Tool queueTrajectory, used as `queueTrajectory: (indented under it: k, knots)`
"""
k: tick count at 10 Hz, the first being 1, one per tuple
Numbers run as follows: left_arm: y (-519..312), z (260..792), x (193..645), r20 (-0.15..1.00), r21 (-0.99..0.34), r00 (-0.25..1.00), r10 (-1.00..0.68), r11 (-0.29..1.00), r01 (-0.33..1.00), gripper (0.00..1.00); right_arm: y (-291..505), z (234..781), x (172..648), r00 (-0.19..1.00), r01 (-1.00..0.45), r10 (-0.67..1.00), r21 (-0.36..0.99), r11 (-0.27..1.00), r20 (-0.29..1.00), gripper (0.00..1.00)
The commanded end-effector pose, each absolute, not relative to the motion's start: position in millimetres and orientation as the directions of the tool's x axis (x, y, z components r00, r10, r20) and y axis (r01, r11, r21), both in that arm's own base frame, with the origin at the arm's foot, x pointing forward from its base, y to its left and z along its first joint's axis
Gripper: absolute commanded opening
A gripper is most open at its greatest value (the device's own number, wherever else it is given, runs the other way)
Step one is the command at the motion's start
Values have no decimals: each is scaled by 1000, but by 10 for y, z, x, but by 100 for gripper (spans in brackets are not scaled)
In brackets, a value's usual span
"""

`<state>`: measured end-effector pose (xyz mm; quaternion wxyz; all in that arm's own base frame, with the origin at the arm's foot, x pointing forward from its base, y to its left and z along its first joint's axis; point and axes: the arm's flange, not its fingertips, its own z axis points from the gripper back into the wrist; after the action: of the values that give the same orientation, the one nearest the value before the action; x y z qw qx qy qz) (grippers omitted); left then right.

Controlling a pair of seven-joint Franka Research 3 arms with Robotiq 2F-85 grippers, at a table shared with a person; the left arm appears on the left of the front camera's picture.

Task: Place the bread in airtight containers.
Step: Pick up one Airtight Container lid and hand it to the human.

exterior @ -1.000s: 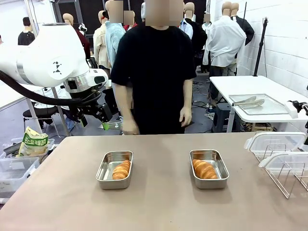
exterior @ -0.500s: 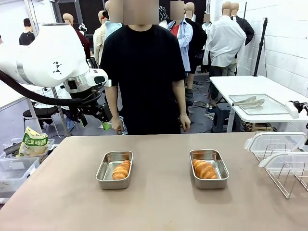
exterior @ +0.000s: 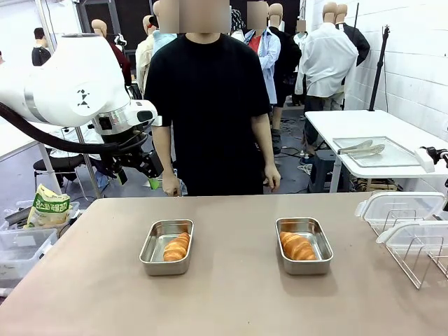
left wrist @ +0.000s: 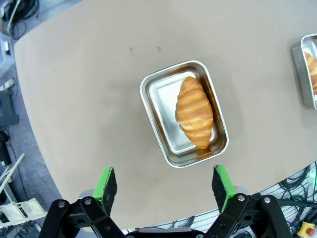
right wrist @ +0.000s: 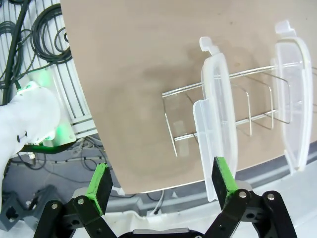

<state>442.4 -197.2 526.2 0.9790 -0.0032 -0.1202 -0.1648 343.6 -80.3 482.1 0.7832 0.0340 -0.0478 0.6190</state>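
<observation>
Two open steel airtight containers stand on the brown table, and in each lies one golden bread roll: the left tin (exterior: 155, 250) with its roll (exterior: 176, 246), the right tin (exterior: 319, 246) with its roll (exterior: 297, 246). My left gripper (exterior: 150, 175) hangs high beyond the table's far left edge. In the left wrist view it (left wrist: 164, 184) is open, looking down on the near tin (left wrist: 161, 101) and bread (left wrist: 194, 111); the other tin (left wrist: 303, 69) sits at the right edge. My right gripper (right wrist: 161, 186) is open over the table's edge, near two clear lids (right wrist: 218, 144).
The clear lids (exterior: 399, 208) lean in a wire rack (exterior: 420, 255) at the table's right end. A person stands behind the far edge, hands (exterior: 271, 178) hanging at their sides. A side table with a tray and tongs (exterior: 369, 150) stands back right; a snack bag (exterior: 47, 207) sits left.
The person has shifted slightly to the left and straightened, with both hands now hanging. Both arms, the tins and the bread have not moved.
</observation>
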Motion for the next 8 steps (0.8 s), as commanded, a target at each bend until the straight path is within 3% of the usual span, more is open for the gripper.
queueTrajectory:
  k: [1, 8]
  knots:
    - [-1970, 5274, 4426, 234, 52, 922, -307, 951, 303, 100, -817, 4795, 3409, 227, -973, 967, -3, 229, 119, 100]
    - [-1970, 5274, 4426, 234, 52, 922, -307, 951, 303, 100, -657, 4649, 3542, 173, -975, 985, -136, 175, 30, 100]
